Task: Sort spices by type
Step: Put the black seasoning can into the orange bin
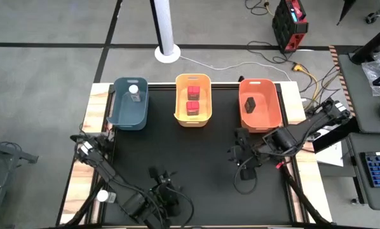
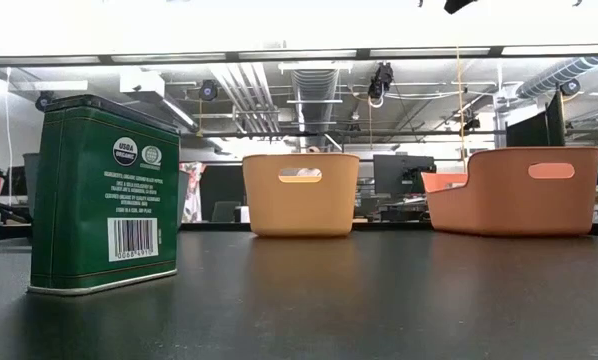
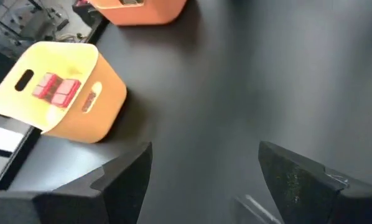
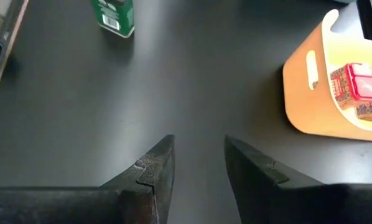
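Green spice tin [image 4: 114, 17] stands upright on table [image 4: 192, 93], well ahead of right claw [image 4: 198, 163], which is part open & empty. Judged light, stiff, slick; to be gripped across flat sides. Left claw [image 3: 204, 180] wide open, empty.

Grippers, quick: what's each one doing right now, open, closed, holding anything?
Left gripper: open, holding nothing, over the green spice tin.
Right gripper: open, holding nothing, over bare table.
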Robot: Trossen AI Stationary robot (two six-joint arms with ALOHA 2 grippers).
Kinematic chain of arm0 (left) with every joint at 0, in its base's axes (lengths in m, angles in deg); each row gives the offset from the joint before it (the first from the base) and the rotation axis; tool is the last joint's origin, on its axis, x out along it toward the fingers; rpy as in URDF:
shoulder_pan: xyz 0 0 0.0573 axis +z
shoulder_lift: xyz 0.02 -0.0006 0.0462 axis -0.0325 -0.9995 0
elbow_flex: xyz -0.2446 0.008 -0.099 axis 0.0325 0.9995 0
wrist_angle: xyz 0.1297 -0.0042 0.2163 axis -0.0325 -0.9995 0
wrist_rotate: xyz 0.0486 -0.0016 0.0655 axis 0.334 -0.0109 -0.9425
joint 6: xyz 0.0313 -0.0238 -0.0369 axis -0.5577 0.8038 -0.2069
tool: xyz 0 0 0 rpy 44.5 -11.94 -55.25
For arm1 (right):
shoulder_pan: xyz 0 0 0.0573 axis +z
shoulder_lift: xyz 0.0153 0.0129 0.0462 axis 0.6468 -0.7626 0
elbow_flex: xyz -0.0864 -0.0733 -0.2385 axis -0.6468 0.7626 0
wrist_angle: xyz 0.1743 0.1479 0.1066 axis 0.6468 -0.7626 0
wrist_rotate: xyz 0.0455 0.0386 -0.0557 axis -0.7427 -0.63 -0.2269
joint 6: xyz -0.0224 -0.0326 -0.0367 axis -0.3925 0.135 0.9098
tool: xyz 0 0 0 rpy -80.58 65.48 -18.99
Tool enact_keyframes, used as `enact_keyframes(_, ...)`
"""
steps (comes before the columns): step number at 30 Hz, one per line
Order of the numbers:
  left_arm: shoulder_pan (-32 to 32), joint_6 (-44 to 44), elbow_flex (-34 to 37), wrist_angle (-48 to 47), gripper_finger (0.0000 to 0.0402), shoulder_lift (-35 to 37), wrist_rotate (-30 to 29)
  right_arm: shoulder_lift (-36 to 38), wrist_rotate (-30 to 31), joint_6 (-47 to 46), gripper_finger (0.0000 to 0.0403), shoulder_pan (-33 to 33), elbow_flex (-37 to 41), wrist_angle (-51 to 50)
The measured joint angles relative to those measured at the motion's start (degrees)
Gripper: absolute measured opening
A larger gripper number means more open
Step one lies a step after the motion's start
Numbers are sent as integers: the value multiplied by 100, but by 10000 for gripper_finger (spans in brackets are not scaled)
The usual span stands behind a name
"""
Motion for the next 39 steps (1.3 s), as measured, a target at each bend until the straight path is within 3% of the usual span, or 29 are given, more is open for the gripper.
enact_keyframes(7,-16,1040,-524,-1022,278,-176,915,0,88,50,119,-2,97,-118)
enact_keyframes(18,-8,2576,-480,-979,278,5,2352,-2,90,-22,135,-4,354,-88)
enact_keyframes(25,167,3473,-232,-886,278,-19,2626,-2,88,-20,158,-11,352,-86)
enact_keyframes(39,714,3645,609,-1,290,-24,2941,0,39,-257,259,-17,340,-299)
